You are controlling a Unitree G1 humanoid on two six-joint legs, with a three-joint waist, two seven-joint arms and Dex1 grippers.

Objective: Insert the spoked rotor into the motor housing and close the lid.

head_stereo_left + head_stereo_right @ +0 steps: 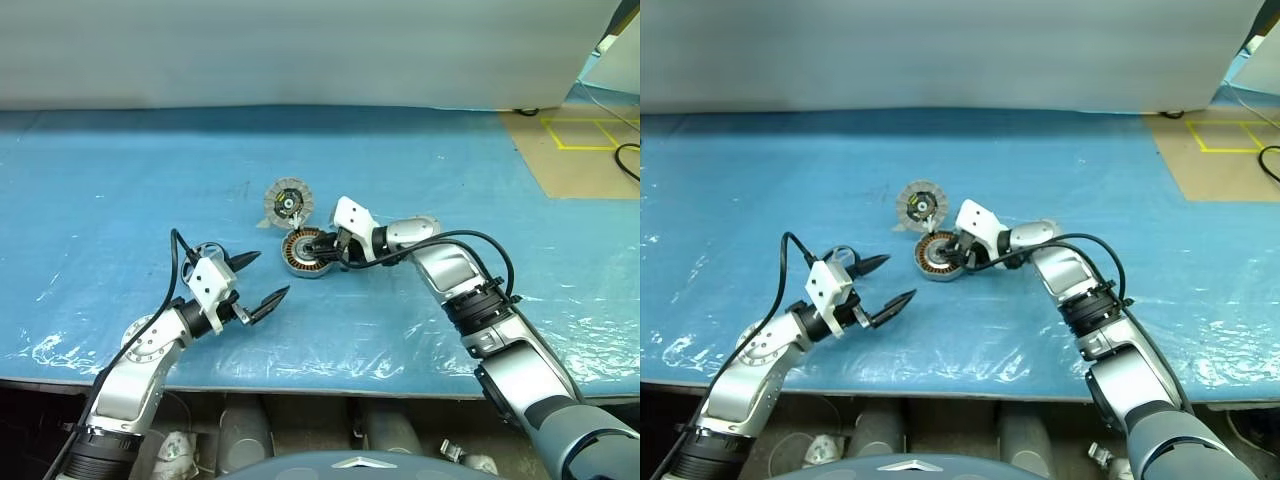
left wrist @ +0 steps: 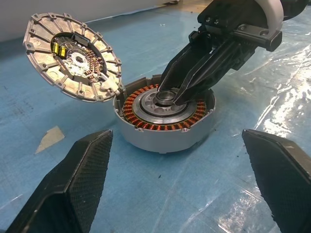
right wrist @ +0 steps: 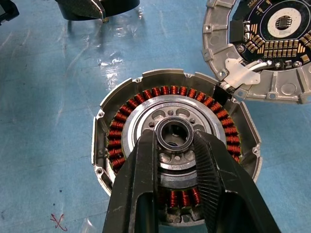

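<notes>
Motor housing (image 3: 102, 160), a shallow grey shell, lay on the blue-covered worktop (image 1: 120, 180) and served as the reference point for the scene. Seated inside the housing was the spoked rotor (image 3: 146, 97), its copper-brown windings forming a ring around a silver hub with a dark central bearing. Right claw (image 3: 176, 145) reached down over the housing, its two black fingers closed on either side of the rotor's raised central hub. Attached at the far edge of the housing, a round ribbed lid (image 2: 68, 56) stood tilted open, its inner face carrying a circuit board. Left claw (image 1: 262, 279) hovered on the near left of the housing, apart from it, with its fingers (image 2: 73, 187) spread wide and holding nothing. A small pale scrap (image 2: 51, 137) lay on the worktop just beside the housing, under the raised lid.
</notes>
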